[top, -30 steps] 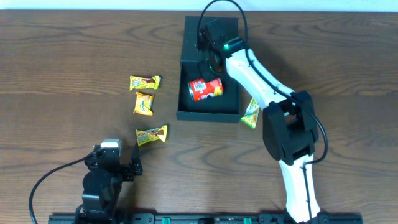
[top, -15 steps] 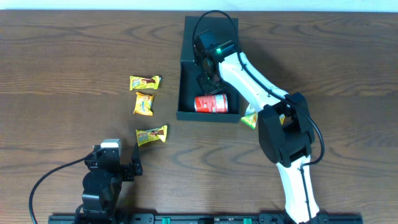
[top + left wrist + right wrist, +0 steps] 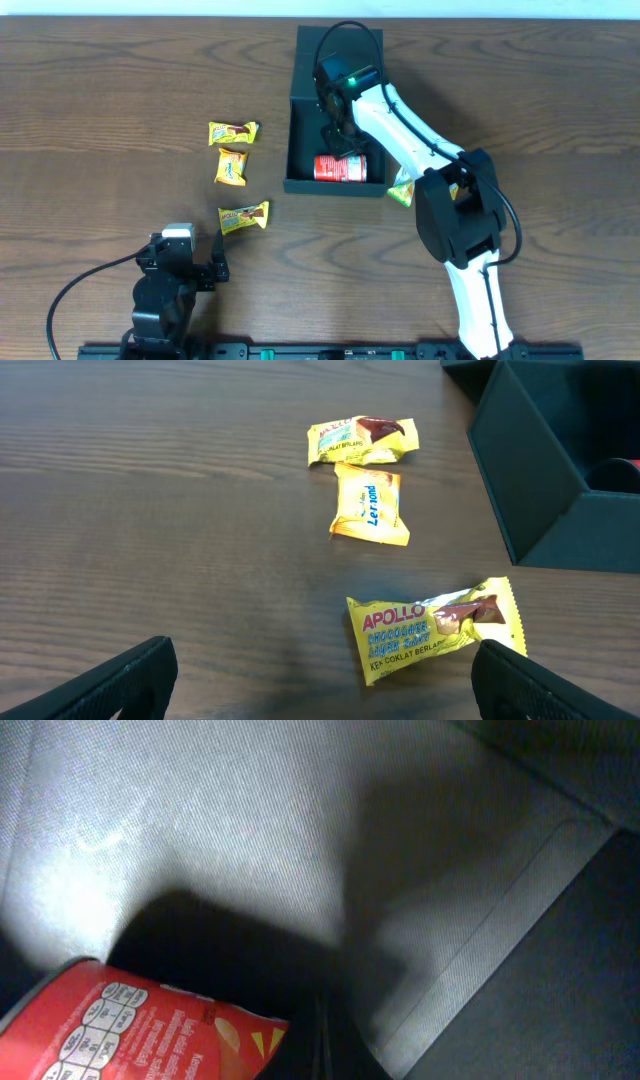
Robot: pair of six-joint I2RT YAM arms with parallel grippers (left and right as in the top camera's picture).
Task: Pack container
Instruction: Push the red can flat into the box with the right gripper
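Observation:
The container [image 3: 334, 186] is a dark teal-green box standing open at the table's far middle, its lid laid back behind it. A red snack can [image 3: 340, 168] lies on its side inside, against the front wall. My right gripper [image 3: 341, 140] reaches down into the box just behind the can. In the right wrist view its fingers [image 3: 322, 1042] are shut together with nothing between them, and the red can [image 3: 130, 1025] sits right beside them on the box floor [image 3: 250, 840]. My left gripper [image 3: 320, 690] stands open low over the table, near an Apollo packet [image 3: 432, 626].
Three yellow snack packets lie left of the box: one [image 3: 233, 132], a second [image 3: 231, 166] and a third [image 3: 243, 217]. A green-yellow packet [image 3: 403, 186] lies by the box's front right corner, partly under the right arm. The box corner [image 3: 540, 490] shows in the left wrist view.
The red can has shifted from the middle of the box to its front wall and now lies level. My right gripper followed it toward the front. The left arm stayed still.

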